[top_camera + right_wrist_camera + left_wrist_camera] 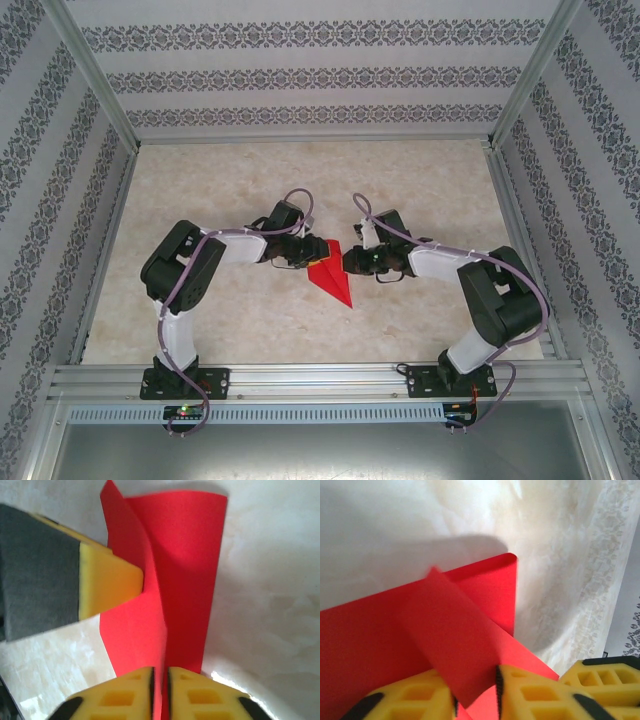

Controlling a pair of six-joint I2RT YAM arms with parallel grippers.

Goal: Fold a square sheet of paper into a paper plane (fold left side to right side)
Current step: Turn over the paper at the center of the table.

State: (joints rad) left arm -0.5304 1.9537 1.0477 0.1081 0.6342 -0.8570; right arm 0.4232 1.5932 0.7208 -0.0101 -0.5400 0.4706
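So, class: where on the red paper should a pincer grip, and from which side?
Likely the raised flap of the paper, from the side, a finger on each face. It stands off the table; the flat layers give no edge.

The top external camera sits high behind the arm bases (185, 380), looking down on the whole table (420, 190) from afar. Each wrist camera peers along its own yellow fingers (535, 690) (very close, almost skimming the surface) at the red paper (331, 272), the patch all three views share.
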